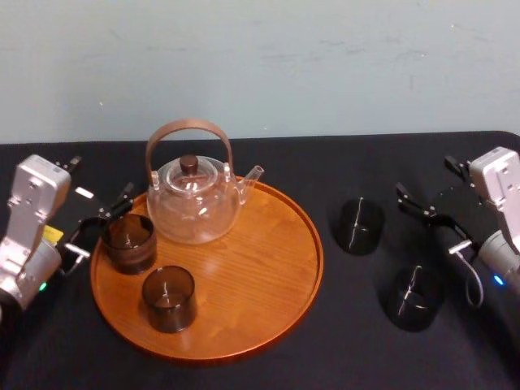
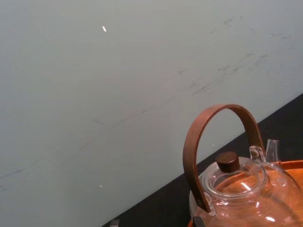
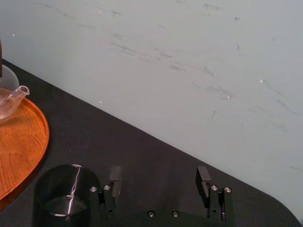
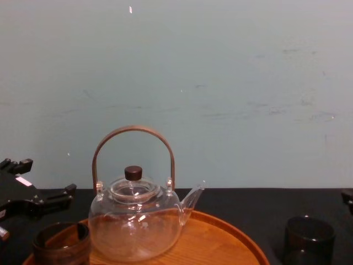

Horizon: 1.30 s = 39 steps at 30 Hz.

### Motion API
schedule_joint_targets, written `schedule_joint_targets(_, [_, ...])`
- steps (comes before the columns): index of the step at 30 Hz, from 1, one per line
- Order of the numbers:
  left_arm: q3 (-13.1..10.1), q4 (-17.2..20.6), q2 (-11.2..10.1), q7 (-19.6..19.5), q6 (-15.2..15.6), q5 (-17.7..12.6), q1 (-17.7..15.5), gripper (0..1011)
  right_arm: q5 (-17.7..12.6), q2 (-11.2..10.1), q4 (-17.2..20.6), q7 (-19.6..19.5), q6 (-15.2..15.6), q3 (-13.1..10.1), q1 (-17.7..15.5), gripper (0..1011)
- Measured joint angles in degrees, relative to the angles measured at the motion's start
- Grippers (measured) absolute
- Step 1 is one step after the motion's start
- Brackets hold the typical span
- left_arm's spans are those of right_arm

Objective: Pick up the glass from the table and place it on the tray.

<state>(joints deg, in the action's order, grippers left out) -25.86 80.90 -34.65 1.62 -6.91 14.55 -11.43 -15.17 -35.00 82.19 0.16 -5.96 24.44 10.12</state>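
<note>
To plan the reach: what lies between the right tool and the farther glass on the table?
Only bare black cloth, seen in the head view, separates the right tool from the farther glass.

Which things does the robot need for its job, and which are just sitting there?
Needed: far glass, near glass, both on the table; tray; right gripper, open.
Just there: teapot; back cup, front cup, on the tray; left gripper, open.

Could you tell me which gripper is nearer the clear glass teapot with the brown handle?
Left. Left gripper sits just beside the teapot; right gripper is beyond the tray's right rim.
</note>
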Motion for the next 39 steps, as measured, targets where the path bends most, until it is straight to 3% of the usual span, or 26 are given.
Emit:
schedule_joint_targets(9, [0.0,0.0,0.0,0.0,0.0,0.0,0.0,1001,-2.9,-2.2,4.3,2.8,2.3,-3.1,-3.6,1002])
schedule_joint_targets(19, [0.0,0.0,0.0,0.0,0.0,0.0,0.0,1001,-6.8,-5.9,10.5,6.3,4.2,-8.0,-9.6,1002])
schedule_joint_targets(39, [0.0,0.0,0.0,0.0,0.0,0.0,0.0,1001,-12.3,-11.5,18.7,13.9,8.2,-15.3,-20.2,1002])
